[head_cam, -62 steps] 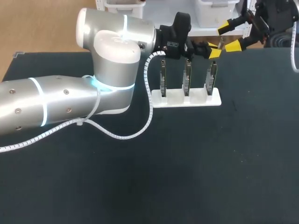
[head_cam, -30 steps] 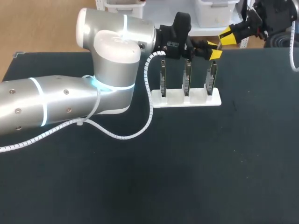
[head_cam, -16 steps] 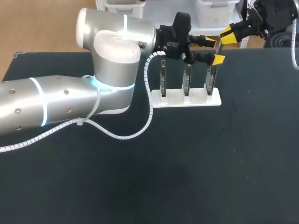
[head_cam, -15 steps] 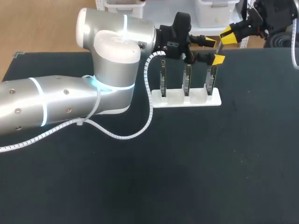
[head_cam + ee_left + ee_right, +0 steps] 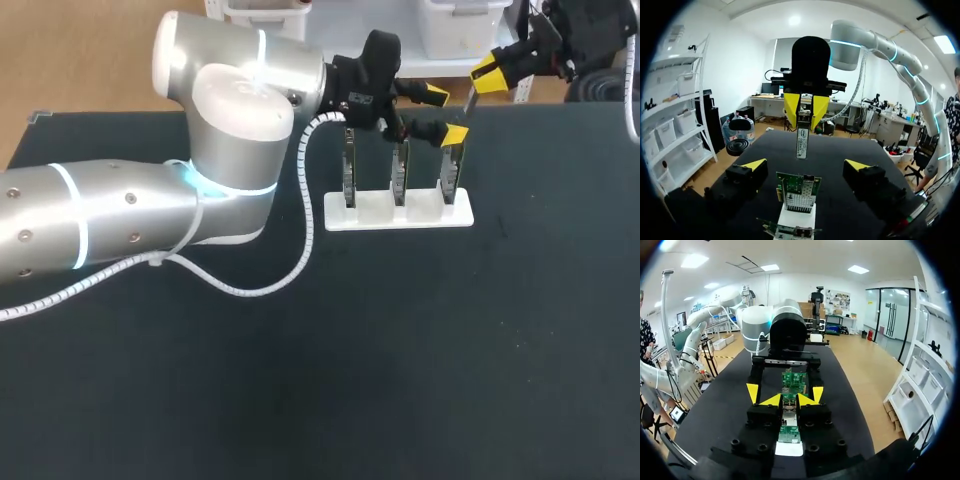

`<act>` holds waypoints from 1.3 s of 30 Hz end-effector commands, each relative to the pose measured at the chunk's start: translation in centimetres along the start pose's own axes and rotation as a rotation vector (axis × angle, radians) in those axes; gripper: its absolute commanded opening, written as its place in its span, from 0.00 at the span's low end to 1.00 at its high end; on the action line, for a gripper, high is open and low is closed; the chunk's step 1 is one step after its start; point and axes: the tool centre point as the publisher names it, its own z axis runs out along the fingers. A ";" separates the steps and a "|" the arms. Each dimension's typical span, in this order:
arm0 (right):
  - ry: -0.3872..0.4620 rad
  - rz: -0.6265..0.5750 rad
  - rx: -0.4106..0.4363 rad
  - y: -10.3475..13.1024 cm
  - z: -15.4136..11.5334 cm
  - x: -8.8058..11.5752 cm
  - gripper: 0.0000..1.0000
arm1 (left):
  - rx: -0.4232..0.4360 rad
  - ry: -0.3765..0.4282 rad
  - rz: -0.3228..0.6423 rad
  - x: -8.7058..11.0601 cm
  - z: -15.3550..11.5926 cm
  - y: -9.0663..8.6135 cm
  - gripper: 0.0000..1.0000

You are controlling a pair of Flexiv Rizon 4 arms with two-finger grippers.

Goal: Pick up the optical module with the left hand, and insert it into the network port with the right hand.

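Observation:
The optical module [image 5: 801, 137] is a slim silver bar hanging from my right gripper [image 5: 806, 109], which is shut on its upper end above the table's far edge [image 5: 488, 78]. In the right wrist view the module [image 5: 789, 409] sits pinched between that gripper's [image 5: 789, 400] yellow tips. My left gripper [image 5: 442, 113] stands open just to the left of the module, its fingers [image 5: 754, 165] spread wide to either side and touching nothing. Under it, a white stand [image 5: 400, 212] carries three upright network cards; the right-hand card [image 5: 453, 165] with its ports [image 5: 796, 192] is below both grippers.
My left arm's big silver elbow [image 5: 235, 110] and its white spiral cable [image 5: 300, 250] lie over the left half of the dark table [image 5: 450, 350]. The stand's other two cards [image 5: 349, 165] stand to the left of the grippers.
My left gripper has opened wide and let go of the module, which stays in my right gripper. The left arm has drawn back slightly to the left.

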 end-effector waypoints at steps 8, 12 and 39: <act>-0.008 -0.008 0.010 0.0 0.0 0.2 0.00 | -0.024 0.047 0.040 -0.8 -1.9 -0.7 1.00; -0.005 -0.012 0.010 0.0 0.0 0.2 0.00 | -0.028 0.076 0.049 -0.6 -2.3 -0.8 1.00; -0.005 -0.014 0.007 0.0 -0.1 0.4 0.00 | -0.026 0.244 0.052 1.0 -2.0 -1.5 1.00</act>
